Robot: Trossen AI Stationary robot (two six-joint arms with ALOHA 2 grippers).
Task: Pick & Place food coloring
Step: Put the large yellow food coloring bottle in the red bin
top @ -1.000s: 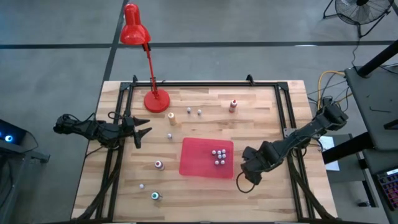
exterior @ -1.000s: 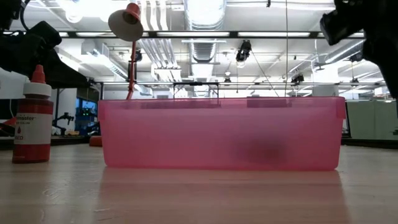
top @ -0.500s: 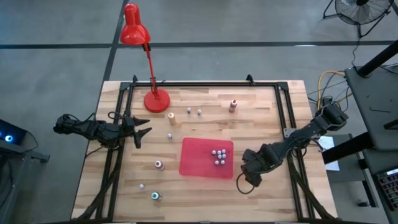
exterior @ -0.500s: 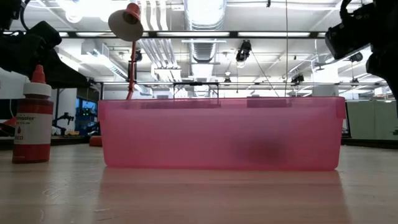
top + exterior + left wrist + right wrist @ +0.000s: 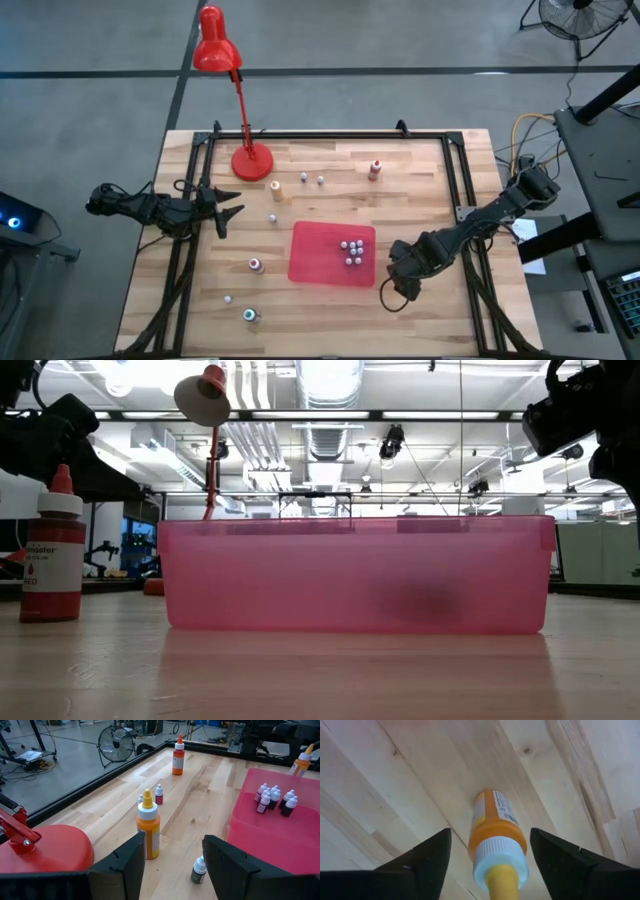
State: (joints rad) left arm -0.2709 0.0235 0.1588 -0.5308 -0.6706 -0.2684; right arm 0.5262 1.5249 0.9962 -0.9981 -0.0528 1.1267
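Right pincer (image 5: 397,272) low over tabletop (image 5: 420,170), just beside right edge of pink tray (image 5: 315,262) — fingers spread wide around upright orange-bodied bottle (image 5: 497,840), not touching it. Cluster of small white-capped bottles (image 5: 351,250) inside tray, right half. Other food coloring scattered on bare wood: orange bottle (image 5: 148,826) near red lamp (image 5: 250,160) base, tiny bottle (image 5: 199,870) just beside it, red-capped bottle (image 5: 53,550) upright. Left pincer (image 5: 228,212) at left edge of tabletop, fingers spread, empty.

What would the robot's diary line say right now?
right claw: open, straddling orange bottle beside pink bin | left claw: open, waiting at left edge
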